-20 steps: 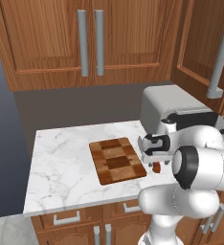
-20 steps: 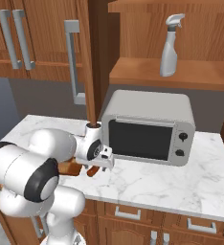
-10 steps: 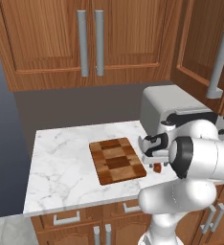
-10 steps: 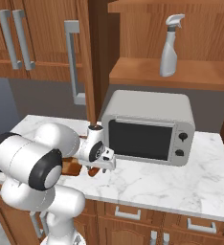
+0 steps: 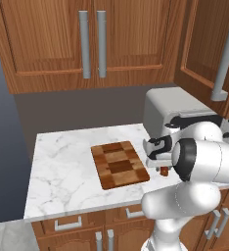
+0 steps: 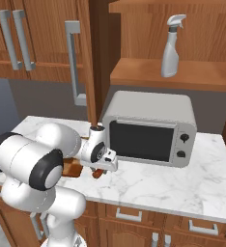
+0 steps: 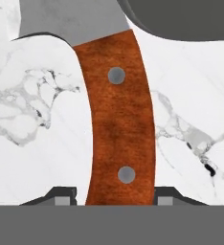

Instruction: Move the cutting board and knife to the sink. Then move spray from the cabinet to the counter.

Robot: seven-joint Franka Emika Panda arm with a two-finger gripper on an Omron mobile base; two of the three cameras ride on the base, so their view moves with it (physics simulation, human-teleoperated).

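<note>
The cutting board (image 5: 120,164) lies flat on the white marble worktop (image 5: 62,171), its long axis running roughly 11 to 5 in the left base view, with bare marble out at its 9 o'clock. Just off its 3 o'clock edge the claw (image 5: 161,158) is down low in front of the microwave (image 5: 172,110), and a scrap of the reddish knife (image 5: 164,170) handle shows beneath it.

From the hand camera the knife (image 7: 119,124) handle runs 12 to 6 down the middle, blade end at 12 — and the two dark fingertips (image 7: 61,196) flank it at 9 and 3, close against its sides. Whether they already pinch the wood or stand a hair clear I cannot tell. The handle's long axis lies across the line between the jaws, which suits a squeeze.

Room is tight at the microwave side; the open way out looks to be upward. The spray (image 6: 171,46) stands upright on the open cabinet (image 6: 182,72) shelf above the microwave.
</note>
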